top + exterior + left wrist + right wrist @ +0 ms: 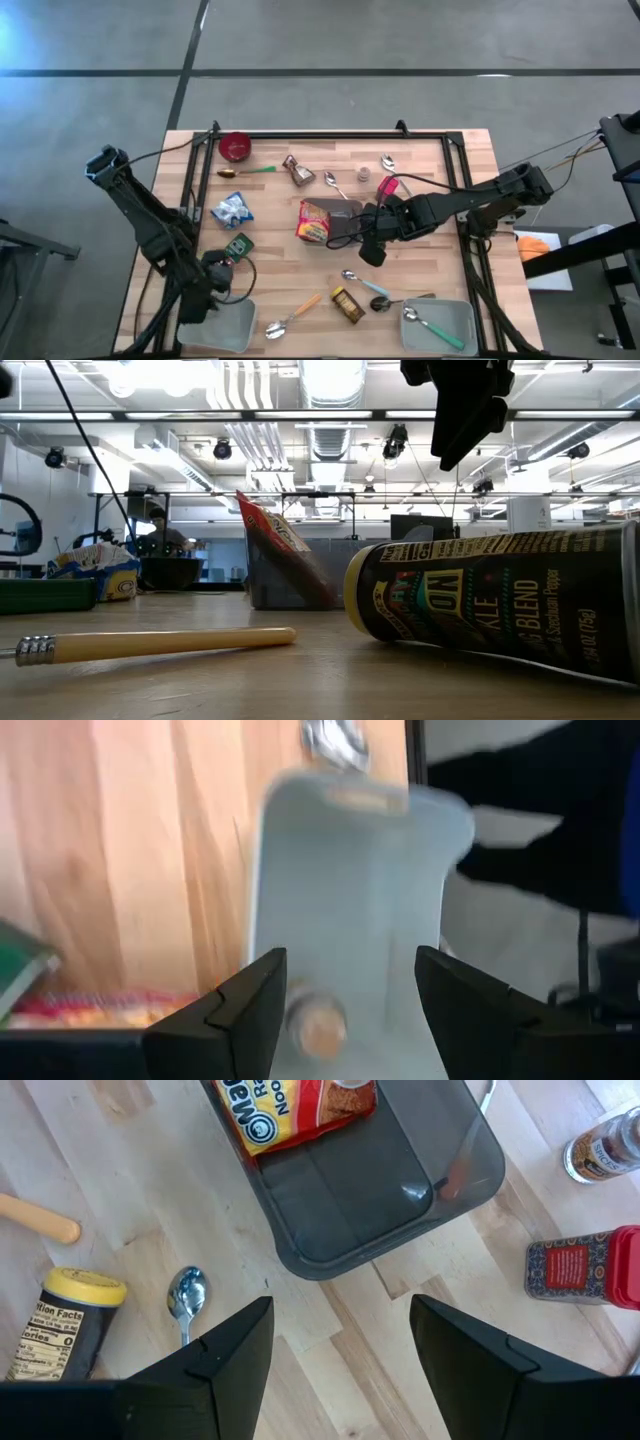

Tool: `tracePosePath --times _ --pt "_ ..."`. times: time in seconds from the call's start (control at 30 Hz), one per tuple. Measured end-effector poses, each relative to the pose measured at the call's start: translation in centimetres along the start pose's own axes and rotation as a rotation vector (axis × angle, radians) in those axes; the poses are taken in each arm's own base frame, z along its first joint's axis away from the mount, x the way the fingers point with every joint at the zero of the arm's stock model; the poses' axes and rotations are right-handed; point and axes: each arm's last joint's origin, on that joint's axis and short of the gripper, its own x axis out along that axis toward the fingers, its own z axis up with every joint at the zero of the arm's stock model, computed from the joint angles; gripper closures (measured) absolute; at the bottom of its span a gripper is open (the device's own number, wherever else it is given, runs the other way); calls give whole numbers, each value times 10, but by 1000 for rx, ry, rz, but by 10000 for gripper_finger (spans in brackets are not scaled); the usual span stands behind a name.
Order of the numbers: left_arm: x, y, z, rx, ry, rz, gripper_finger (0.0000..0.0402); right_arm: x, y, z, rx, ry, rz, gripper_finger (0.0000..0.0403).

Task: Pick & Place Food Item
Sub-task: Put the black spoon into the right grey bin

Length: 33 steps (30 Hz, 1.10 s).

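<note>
The right gripper (pixel 372 243) is seen near table centre in the high view, hanging above the wood with fingers (pixel 225 1350) spread and nothing between them. Just at its 10 o'clock sits a dark tray (pixel 345 228), with a red and yellow noodle packet (pixel 314 221) resting across the tray's 9 o'clock edge; in the right wrist view the packet (pixel 300 1105) overlaps one end of the tray (pixel 400 1190) while the other end is bare. A red box (pixel 585 1268) and a small spice jar (pixel 600 1145) lie on the wood beside the tray. A yellow-lidded jar (pixel 347 304) lies on its side at about 6 o'clock of the gripper, with a spoon (pixel 360 282) between them. In the low view the jar (pixel 500 605) lies close to the camera beside a yellow-handled utensil (pixel 160 645), and the packet (pixel 285 555) leans up behind. The left gripper (pixel 215 285) is held at the table's 7 o'clock corner, over a clear bin (pixel 222 325), fingers (pixel 235 1010) spread and empty; the bin (pixel 350 900) shows past them in the left wrist view. A second clear bin (pixel 440 322) with a green-handled spoon (pixel 425 325) in it sits at the 5 o'clock corner. A red bowl (pixel 235 147) is placed at the 11 o'clock corner, a blue-white packet (pixel 232 209) at 9 o'clock, a green box (pixel 239 246) just below it.
</note>
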Motion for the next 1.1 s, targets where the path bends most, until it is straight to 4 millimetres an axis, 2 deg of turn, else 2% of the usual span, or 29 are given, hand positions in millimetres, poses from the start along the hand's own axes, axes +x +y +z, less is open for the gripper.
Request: tracePosePath --times 0.27,0.5,0.6,0.7,0.87,1.0,1.1 --pt "-16 26 31 -70 -233 56 175 0 1 2 7 -15 13 170" --pt "-30 68 62 -219 -386 146 175 -1 11 15 35 -124 132 170" --pt "-37 86 71 -310 -437 159 175 -3 16 19 -89 -151 215 170" --pt "-44 100 80 -385 -489 137 175 -2 16 17 -180 -113 249 170" --pt "-51 112 87 -417 -551 127 175 0 7 7 -272 -1 164 170" --pt "-53 115 88 -359 -561 150 175 4 2 -1 -238 101 116 170" --pt "-54 117 88 -316 -559 170 175 4 2 -4 -155 159 152 170"
